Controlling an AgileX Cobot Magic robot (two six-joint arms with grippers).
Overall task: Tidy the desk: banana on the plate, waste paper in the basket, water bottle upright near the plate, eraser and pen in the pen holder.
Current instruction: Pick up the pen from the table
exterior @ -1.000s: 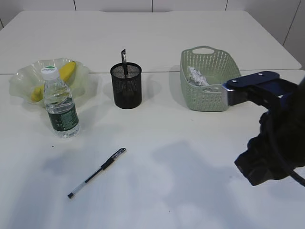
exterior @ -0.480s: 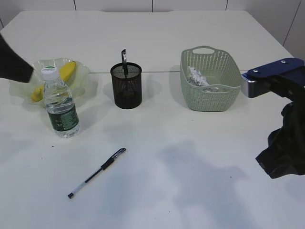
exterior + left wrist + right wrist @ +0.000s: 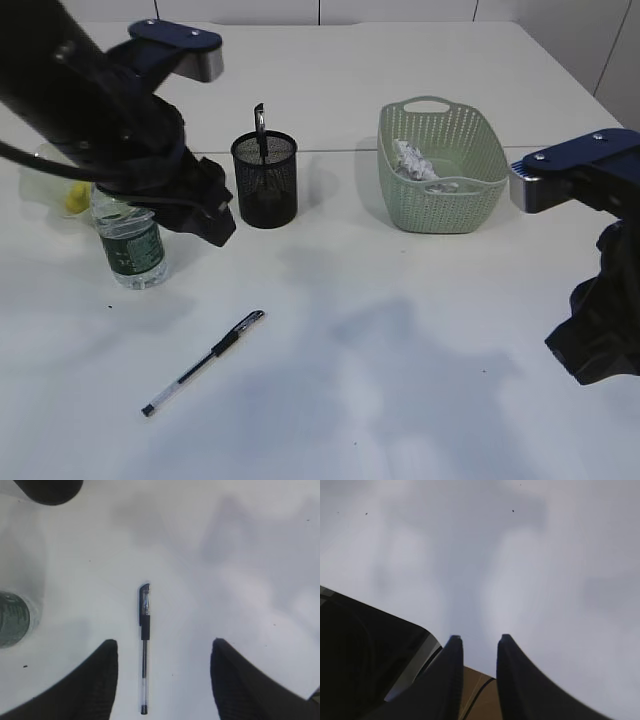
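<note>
A black-capped pen (image 3: 203, 362) lies on the white table, and in the left wrist view the pen (image 3: 144, 645) sits on the table below and between the fingers of my left gripper (image 3: 162, 647), which is open and high above it. The water bottle (image 3: 130, 245) stands upright beside the plate (image 3: 45, 190). My left arm hides most of the plate, and only a bit of the yellow banana (image 3: 75, 198) shows. Waste paper (image 3: 413, 160) lies in the green basket (image 3: 440, 165). The black mesh pen holder (image 3: 265, 180) has a pen in it. The eraser is out of view. My right gripper (image 3: 479, 640) is narrowly open and empty.
My right arm (image 3: 600, 320) hangs at the table's right edge, to the right of the basket. The bottle's green label (image 3: 12, 620) and the pen holder's rim (image 3: 47, 490) show at the left of the left wrist view. A seam runs across the table behind the holder.
My left arm has swung in from the left over the plate and bottle, toward the pen. My right arm has drawn back to the right edge.
</note>
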